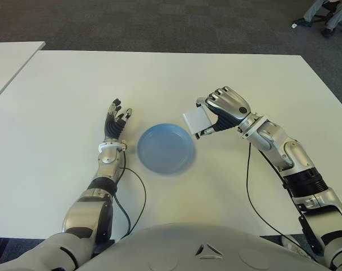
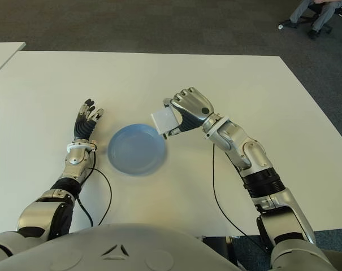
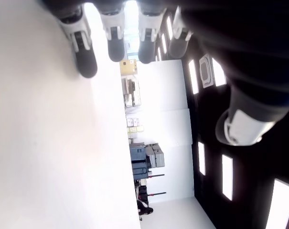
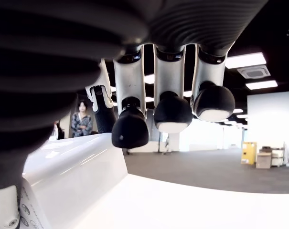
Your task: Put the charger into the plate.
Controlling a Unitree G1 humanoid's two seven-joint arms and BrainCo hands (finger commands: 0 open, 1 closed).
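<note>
White tabletop: right hand clamped on white charger, raised just beside blue plate rim; left hand open, fingers extended, left of plate.

A wide white desk carries the scene, with 1 round blue plate lying flat on it near the middle. 2 thin black cables trail across the near part of its top, seemingly touching it.
</note>
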